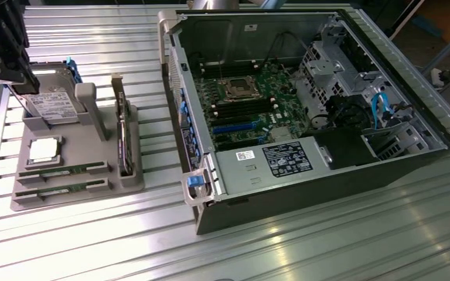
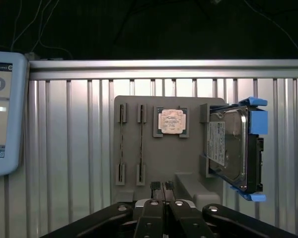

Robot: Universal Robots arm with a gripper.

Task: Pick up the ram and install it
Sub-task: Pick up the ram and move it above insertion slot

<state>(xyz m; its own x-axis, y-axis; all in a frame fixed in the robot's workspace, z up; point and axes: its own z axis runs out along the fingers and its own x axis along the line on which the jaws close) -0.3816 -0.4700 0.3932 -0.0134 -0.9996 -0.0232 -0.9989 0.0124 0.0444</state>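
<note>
Closest to the wrist camera, the hand [image 2: 162, 186] is seen with its two fingers pressed together and nothing between them, poised over the near edge of a grey tray [image 2: 159, 158]. Just beyond it, the ram [image 2: 140, 144] is held on its long edge in the tray, each end caught in a small cradle. A second stick [image 2: 122, 148] is parked just beside it and parallel.

The ram is judged to be light, stiff and thin. It is also judged fragile, easily hurt by bending or by pressure on its chips. A grip across the two flat faces, at mid-length on the free upper edge between the cradles, is judged best, with the contact edge left untouched. The gap to the second stick is narrow, so little room is left for a finger on that side.

On the other side a square silver processor [image 2: 170, 121] is seated flat in the tray. Further along, a hard drive [image 2: 228, 148] with blue rails is propped at a tilt. In the exterior view a dark card [image 1: 123, 140] is stood on edge along the side of the tray facing the computer case [image 1: 303, 105], so it is judged to lie across the path to the case.

The case is laid open on the ribbed metal worktop [image 1: 287, 246]. Long slots [image 1: 245, 106], possibly the memory slots, are made out beside the processor socket, with black cables [image 1: 280, 47] hung over the board nearby. At the far edge of the worktop a pale touchscreen device [image 2: 2, 114] is set well apart.
</note>
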